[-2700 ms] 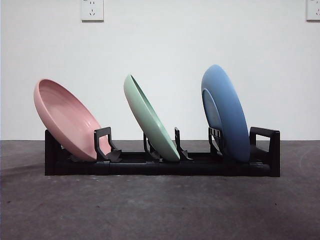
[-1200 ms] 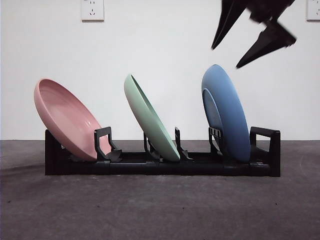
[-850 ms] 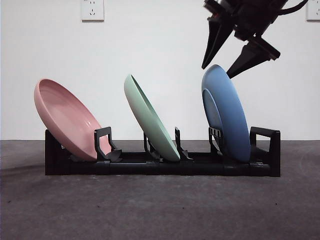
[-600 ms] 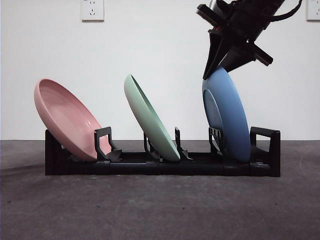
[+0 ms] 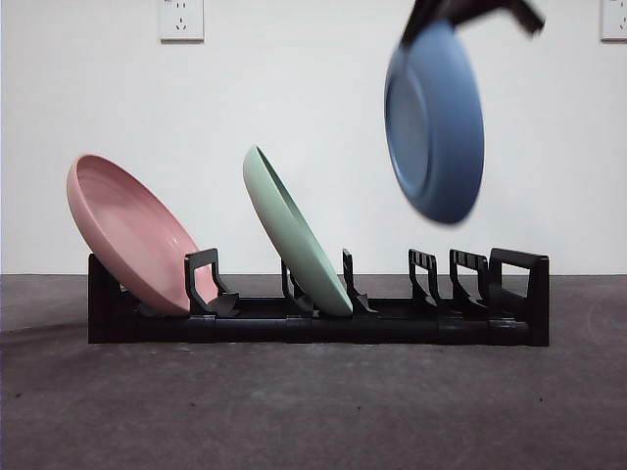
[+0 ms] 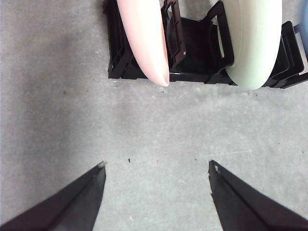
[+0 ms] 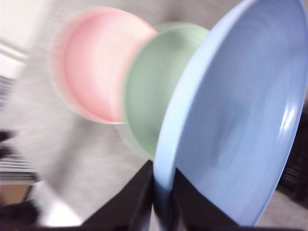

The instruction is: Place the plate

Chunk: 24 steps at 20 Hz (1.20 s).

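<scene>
White wall with a socket (image 5: 181,19) behind, grey table (image 5: 294,411) in front, black rack (image 5: 313,315) across the middle. Pink plate (image 5: 127,233) leaning at the 9 o'clock end, green plate (image 5: 294,233) at the centre. Blue plate (image 5: 436,122) now hanging in the air toward 1 o'clock, clear of the rack; half a second ago standing in the slot at the 3 o'clock end, now bare. Right gripper (image 5: 470,10) only a dark tip at the top edge, on the plate's rim.

Left wrist view: left gripper (image 6: 156,166) waiting above bare table, jaws spread wide, nothing between them; pink plate and green plate seen edge-on in the rack.

Right wrist view: strongly blurred. Jaws clamped on the rim of the blue plate at 6 o'clock, one on each face; pink and green plates behind it.

Meaning for the task, as a judgement: lifted out, carrying begun, setting down not yet done; target place not visible.
</scene>
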Tool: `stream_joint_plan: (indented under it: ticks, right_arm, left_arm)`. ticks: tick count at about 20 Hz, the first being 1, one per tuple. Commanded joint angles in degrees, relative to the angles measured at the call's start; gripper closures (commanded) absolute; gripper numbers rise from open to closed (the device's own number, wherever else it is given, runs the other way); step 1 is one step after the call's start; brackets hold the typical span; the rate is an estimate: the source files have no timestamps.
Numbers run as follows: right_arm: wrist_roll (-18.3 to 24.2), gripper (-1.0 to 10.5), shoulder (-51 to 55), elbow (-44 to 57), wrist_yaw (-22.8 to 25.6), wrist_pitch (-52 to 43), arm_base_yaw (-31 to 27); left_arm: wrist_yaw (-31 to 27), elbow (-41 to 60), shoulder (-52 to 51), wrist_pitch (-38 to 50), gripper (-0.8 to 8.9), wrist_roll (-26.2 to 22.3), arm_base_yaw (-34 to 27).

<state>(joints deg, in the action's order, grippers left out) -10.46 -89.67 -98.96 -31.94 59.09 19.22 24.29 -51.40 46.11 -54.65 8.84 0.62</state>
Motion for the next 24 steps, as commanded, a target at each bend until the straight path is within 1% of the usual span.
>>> stream_joint_plan:
  ticks: [1, 2, 4, 5, 6, 9, 12, 15, 17, 19, 21, 22, 24]
  right_arm:
    - [2.4, 9.4, 1.7, -2.9, -2.1, 2.0, 0.9]
    - [4.7, 9.4, 3.1, -3.0, -2.8, 3.3, 1.2]
    - [10.5, 9.4, 6.1, -3.0, -2.3, 9.0, 2.6]
    - [11.7, 9.4, 7.3, -2.9, -1.3, 11.2, 3.7]
    - [11.8, 9.4, 9.0, -2.2, 0.9, 12.1, 5.3]
    - [11.8, 9.4, 15.0, 2.6, 8.6, 10.6, 12.4]
    - [11.7, 9.4, 20.5, 9.9, 18.4, 8.7, 20.4]
    - [9.9, 9.4, 25.5, 19.6, 25.5, 5.4, 28.7]
    - [7.8, 9.4, 28.1, 26.6, 29.8, 2.2, 34.2]
    - [5.9, 9.4, 29.2, 32.8, 35.5, -1.2, 41.0]
    - [4.6, 9.4, 28.9, 36.8, 40.5, -4.0, 48.0]
    - [4.0, 9.4, 27.8, 38.7, 42.7, -6.1, 51.7]
    - [3.5, 9.4, 24.7, 40.5, 45.6, -8.9, 56.5]
  left_arm:
    - [0.4, -1.4, 0.3, 0.3, 4.72, -0.7, 0.1]
    - [0.4, -1.4, 0.3, 0.3, 4.72, -0.7, 0.1]
    - [0.4, -1.4, 0.3, 0.3, 4.72, -0.7, 0.1]
    - [0.3, -1.4, 0.3, 0.3, 4.73, -0.7, 0.1]
    - [0.3, -1.4, 0.3, 0.3, 4.73, -0.8, 0.1]
    - [0.3, -1.4, 0.3, 0.6, 4.73, -1.9, 0.1]
    - [0.2, -1.4, 0.3, 0.7, 4.73, -2.0, 0.1]
    - [0.2, -1.4, 0.3, 0.7, 4.73, -2.2, 0.1]
    - [0.2, -1.4, 0.3, 0.7, 4.73, -2.2, 0.1]
    - [0.2, -1.4, 0.3, 0.7, 4.73, -2.2, 0.1]
    - [0.2, -1.4, 0.3, 0.7, 4.73, -2.1, 0.1]
    - [0.2, -1.4, 0.3, 0.7, 4.73, -2.1, 0.1]
    - [0.2, -1.4, 0.3, 0.7, 4.73, -2.1, 0.1]
